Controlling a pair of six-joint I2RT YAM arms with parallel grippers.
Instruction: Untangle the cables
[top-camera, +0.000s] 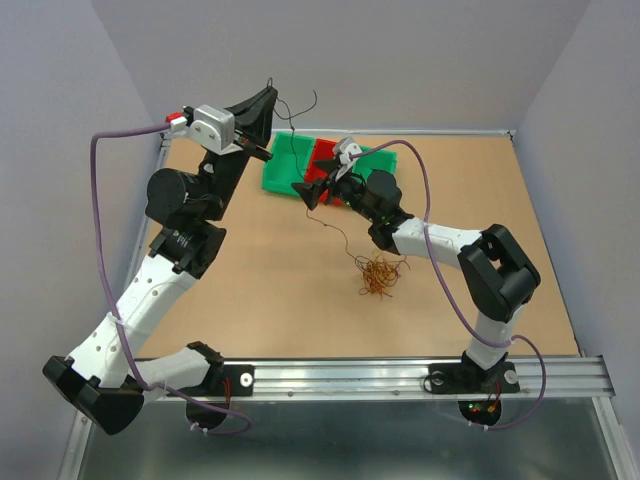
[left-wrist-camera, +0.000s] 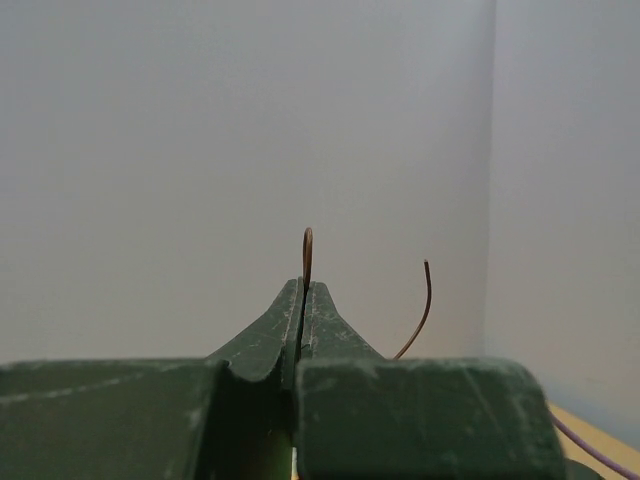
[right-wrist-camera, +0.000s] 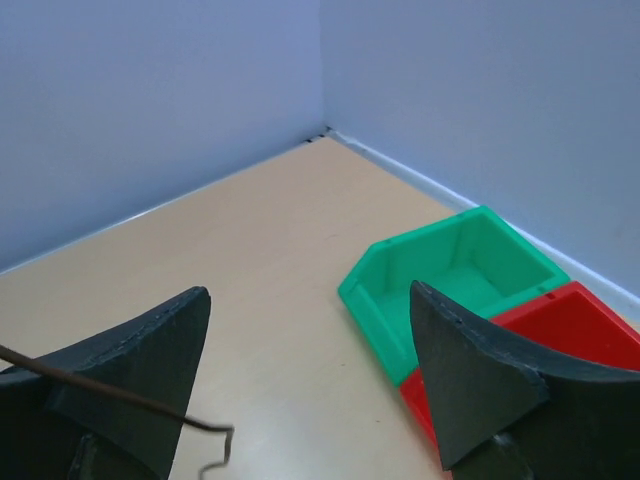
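A tangle of thin orange and dark cables (top-camera: 378, 275) lies on the wooden table right of centre. One thin dark strand (top-camera: 331, 226) rises from it toward the upper left. My left gripper (top-camera: 268, 100) is raised high over the table's back left and is shut on a thin brown cable (left-wrist-camera: 307, 250), whose loop sticks out past the closed fingertips (left-wrist-camera: 303, 290). My right gripper (top-camera: 318, 187) hovers in front of the bins, open. In the right wrist view its fingers (right-wrist-camera: 150, 350) stand far apart, and the strand (right-wrist-camera: 120, 395) crosses the left finger, ungripped.
A green bin (top-camera: 285, 165) and a red bin (top-camera: 325, 160) stand side by side at the back of the table, also shown as the green bin (right-wrist-camera: 450, 270) and the red bin (right-wrist-camera: 570, 330). Grey walls enclose the table. Purple arm cables (top-camera: 100, 220) loop beside both arms.
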